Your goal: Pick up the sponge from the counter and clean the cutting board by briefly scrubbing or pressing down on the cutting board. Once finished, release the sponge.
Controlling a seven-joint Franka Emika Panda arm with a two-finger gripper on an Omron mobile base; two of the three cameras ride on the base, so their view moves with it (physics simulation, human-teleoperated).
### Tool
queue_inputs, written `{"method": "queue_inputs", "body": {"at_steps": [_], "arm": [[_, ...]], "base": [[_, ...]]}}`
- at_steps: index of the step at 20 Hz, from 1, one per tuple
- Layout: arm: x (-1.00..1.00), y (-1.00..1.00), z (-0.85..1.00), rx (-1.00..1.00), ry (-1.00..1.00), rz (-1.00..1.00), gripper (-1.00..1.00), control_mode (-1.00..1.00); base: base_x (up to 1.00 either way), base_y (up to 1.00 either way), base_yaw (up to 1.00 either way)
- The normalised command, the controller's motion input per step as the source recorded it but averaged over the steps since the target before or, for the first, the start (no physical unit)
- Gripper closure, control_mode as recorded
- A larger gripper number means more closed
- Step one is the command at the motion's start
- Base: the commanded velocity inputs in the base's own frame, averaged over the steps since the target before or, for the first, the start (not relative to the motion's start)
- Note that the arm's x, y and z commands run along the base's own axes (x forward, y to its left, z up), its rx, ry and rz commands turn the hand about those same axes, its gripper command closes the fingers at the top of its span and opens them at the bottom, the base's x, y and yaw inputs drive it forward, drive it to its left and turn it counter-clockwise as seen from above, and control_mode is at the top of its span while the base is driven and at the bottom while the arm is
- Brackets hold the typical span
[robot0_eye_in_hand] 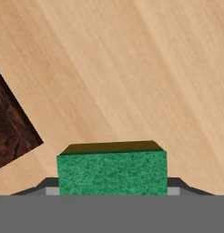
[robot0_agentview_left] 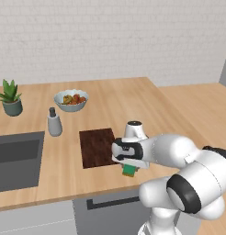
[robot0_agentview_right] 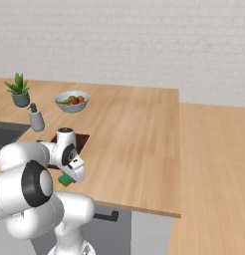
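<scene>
The green sponge (robot0_eye_in_hand: pixel 112 170) with its yellowish layer sits between my gripper's (robot0_eye_in_hand: pixel 112 189) two fingertips, which press against its left and right sides. In the left base view the sponge (robot0_agentview_left: pixel 129 170) pokes out below the gripper (robot0_agentview_left: pixel 129 166), just off the near right corner of the dark cutting board (robot0_agentview_left: pixel 96 147). The right base view shows the sponge (robot0_agentview_right: pixel 66 180) under the gripper (robot0_agentview_right: pixel 68 175), close to the front edge of the counter (robot0_agentview_right: pixel 134 134). The board (robot0_agentview_right: pixel 80 140) lies partly hidden behind my arm; its corner (robot0_eye_in_hand: pixel 9 132) shows at the hand view's left.
A dark sink (robot0_agentview_left: pixel 16 158) is set into the counter (robot0_agentview_left: pixel 115 103) left of the board. Behind the board stand a grey soap dispenser (robot0_agentview_left: pixel 54 123), a bowl of food (robot0_agentview_left: pixel 71 100) and a potted plant (robot0_agentview_left: pixel 10 97). The worktop right of the board is bare wood.
</scene>
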Motion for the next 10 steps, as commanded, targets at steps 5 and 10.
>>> {"method": "queue_inputs", "body": {"at_steps": [5, 10], "arm": [[0.00, 0.00, 0.02, 0.00, 0.00, 0.00, 1.00, -1.00], [0.00, 0.00, 0.33, -0.09, 0.01, 0.00, 1.00, -1.00]], "base": [[0.00, 0.00, 0.00], [0.00, 0.00, 0.00]]}}
